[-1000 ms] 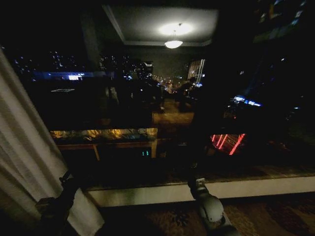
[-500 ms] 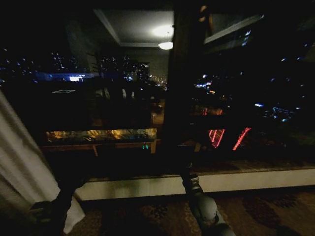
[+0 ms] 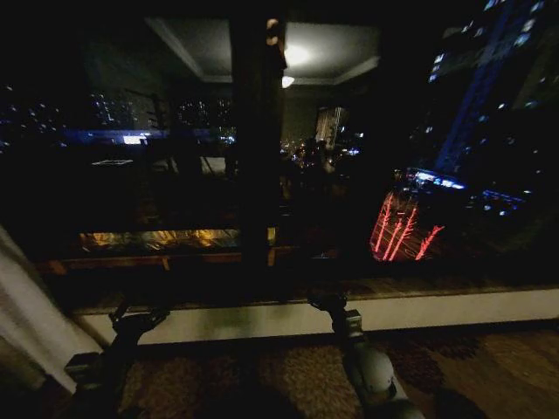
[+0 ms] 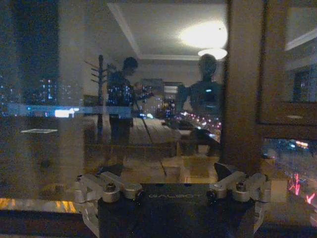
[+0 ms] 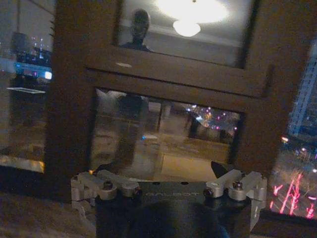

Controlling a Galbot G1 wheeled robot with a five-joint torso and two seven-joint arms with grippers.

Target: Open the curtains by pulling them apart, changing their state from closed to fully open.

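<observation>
A curtain panel (image 3: 26, 314) is being seen hanging at the far left, its folds slanting downward, just beside the left hand (image 3: 138, 319), apart from it. Both hands are being held open, empty; the right hand (image 3: 330, 303) is facing the window frame (image 3: 255, 157).

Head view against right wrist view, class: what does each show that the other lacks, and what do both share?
Head view alone: a pale curtain at the window's left edge, the left gripper open low beside it, patterned carpet and the white sill. Right wrist view alone: the frame's crossbar close up, with a figure reflected in the pane above. Both: the right gripper open, holding nothing, the dark wooden window frame, the reflected ceiling lamp and red city lights.
</observation>
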